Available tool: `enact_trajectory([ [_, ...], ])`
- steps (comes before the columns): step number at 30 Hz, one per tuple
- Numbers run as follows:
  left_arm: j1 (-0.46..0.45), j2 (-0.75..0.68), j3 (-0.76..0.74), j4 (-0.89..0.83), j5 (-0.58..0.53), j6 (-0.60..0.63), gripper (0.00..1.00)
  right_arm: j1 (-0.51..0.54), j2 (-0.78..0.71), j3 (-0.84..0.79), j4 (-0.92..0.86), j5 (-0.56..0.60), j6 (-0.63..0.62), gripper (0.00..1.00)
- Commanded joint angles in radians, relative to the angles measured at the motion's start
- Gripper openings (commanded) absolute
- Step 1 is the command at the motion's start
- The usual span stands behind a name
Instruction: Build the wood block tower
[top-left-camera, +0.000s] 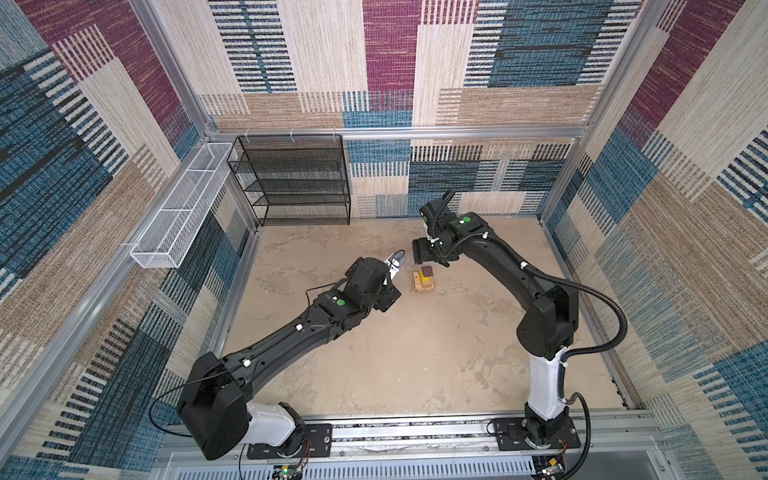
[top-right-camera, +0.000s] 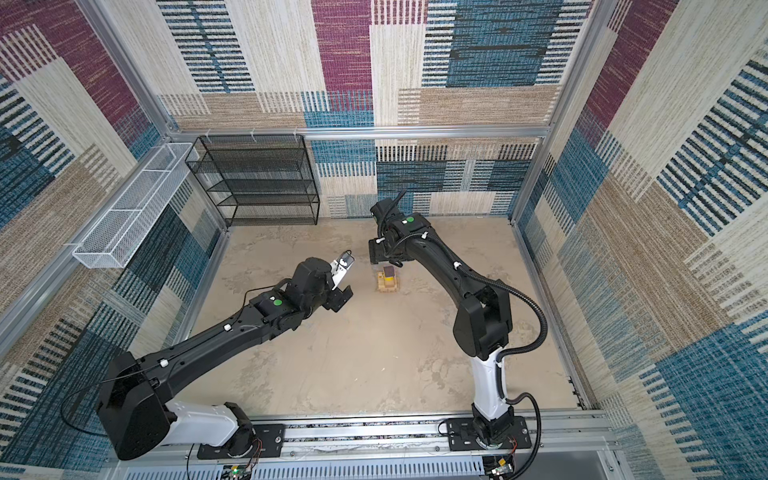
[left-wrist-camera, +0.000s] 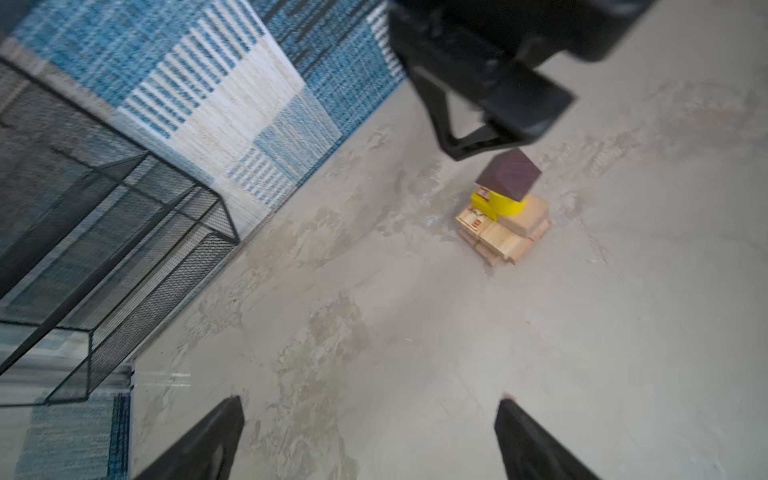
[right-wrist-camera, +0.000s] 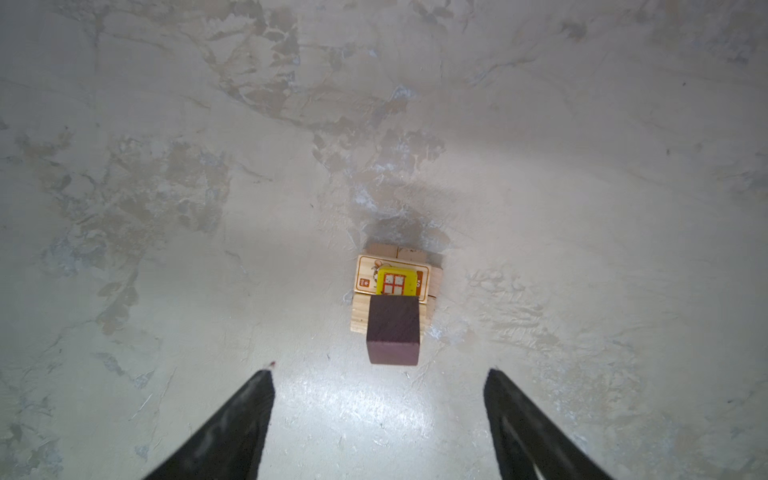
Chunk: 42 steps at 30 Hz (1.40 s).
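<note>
Lab cell: aluminium frame (top-left-camera: 395, 132), carpeted walls (top-left-camera: 324, 54)

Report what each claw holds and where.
Nothing. Left claw and right claw are both open and empty; the roof block sits free atop the tower.

Black left arm (top-left-camera: 291, 336), black right arm (top-left-camera: 498, 257), white lower links (top-left-camera: 544, 386), green dots (top-left-camera: 340, 302), ribbed cable (top-left-camera: 623, 328)

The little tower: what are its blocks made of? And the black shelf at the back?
Pale planks: bare wood, it seems; grain lines show, matt.
Yellow pieces: probably painted wood, smooth even colour.
Dark roof block: likely stained or painted wood, faint grain under the colour.
Black shelf: looks like metal wire mesh, black coated; you can see through it.
</note>
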Motion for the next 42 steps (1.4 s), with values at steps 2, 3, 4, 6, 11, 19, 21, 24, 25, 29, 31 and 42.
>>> enact_trajectory([
  [2, 0.118, -0.078, -0.028, 0.14, -0.011, -0.141, 0.99, -0.007, -0.137, -0.039, 0.108, 0.156, -0.013, 0.82],
  [3, 0.176, -0.1, -0.039, 0.169, -0.012, -0.179, 0.99, -0.013, -0.188, -0.077, 0.168, 0.213, -0.018, 0.85],
  [4, 0.223, -0.116, -0.05, 0.194, -0.012, -0.212, 0.99, -0.023, -0.235, -0.122, 0.236, 0.257, -0.031, 0.86],
  [6, 0.349, -0.158, -0.084, 0.263, -0.004, -0.273, 0.99, -0.045, -0.371, -0.263, 0.418, 0.383, -0.058, 0.95],
  [11, 0.534, -0.236, -0.21, 0.476, -0.042, -0.248, 0.99, -0.17, -0.662, -0.698, 0.942, 0.54, -0.234, 1.0],
  [19, 0.584, -0.188, -0.578, 0.806, -0.148, -0.195, 0.99, -0.487, -0.781, -1.296, 1.336, 0.475, -0.165, 1.0],
  [21, 0.585, -0.144, -0.643, 0.885, -0.118, -0.204, 0.99, -0.486, -0.779, -1.43, 1.49, 0.445, -0.197, 1.0],
  [24, 0.58, -0.097, -0.657, 0.901, -0.098, -0.206, 0.99, -0.486, -0.742, -1.574, 1.697, 0.352, -0.241, 1.0],
  [25, 0.589, -0.098, -0.639, 0.859, -0.033, -0.202, 0.99, -0.486, -0.73, -1.612, 1.762, 0.306, -0.247, 1.0],
  [29, 0.617, -0.073, -0.604, 0.836, 0.036, -0.236, 0.99, -0.486, -0.688, -1.749, 2.03, 0.183, -0.28, 1.0],
  [31, 0.648, -0.081, -0.615, 0.8, 0.12, -0.295, 0.99, -0.486, -0.657, -1.778, 2.11, 0.172, -0.318, 1.0],
  [42, 0.693, 0.051, -0.717, 1.057, 0.305, -0.264, 0.99, -0.489, -0.633, -1.818, 2.253, -0.082, -0.417, 1.0],
])
